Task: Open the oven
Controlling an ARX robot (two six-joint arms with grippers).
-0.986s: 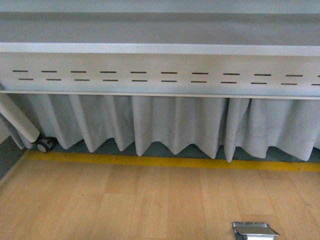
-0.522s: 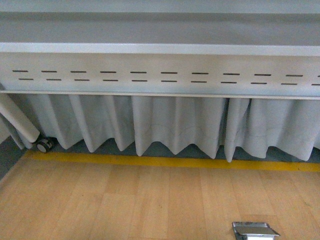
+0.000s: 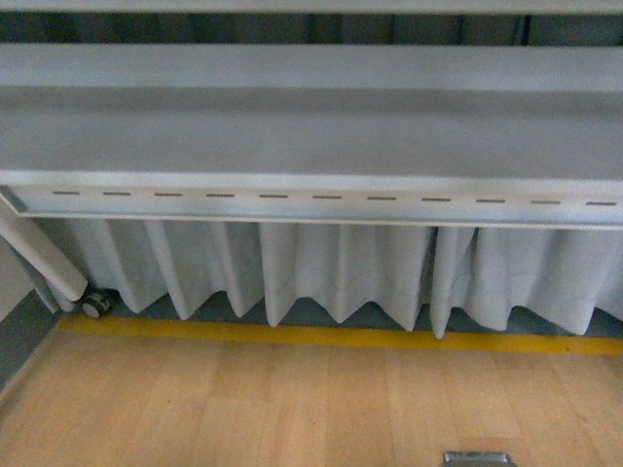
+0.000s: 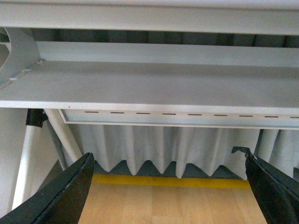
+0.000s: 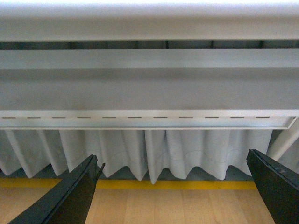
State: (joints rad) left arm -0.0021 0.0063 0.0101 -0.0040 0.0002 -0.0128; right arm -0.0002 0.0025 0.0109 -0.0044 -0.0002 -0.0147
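Note:
The oven is out of view in all three views. My left gripper [image 4: 170,191] is open, its two black fingers [image 4: 65,196] spread wide with only wooden floor and curtain between them. Likewise my right gripper [image 5: 175,191] is open, black fingers [image 5: 70,196] wide apart and holding nothing. Neither arm shows in the front view.
A grey metal beam [image 3: 311,146] with a row of slots spans the front view, and a pleated white curtain [image 3: 321,268] hangs below it. A yellow floor stripe [image 3: 311,336] borders the wooden floor [image 3: 292,409]. A metal floor plate [image 3: 477,457] lies at the bottom edge. A white leg with a caster [image 3: 95,305] stands at left.
The front view has tilted upward: the slotted beam and curtain sit lower in frame, more of the beam's upper face shows, and the metal floor plate has slid almost out of the bottom edge.

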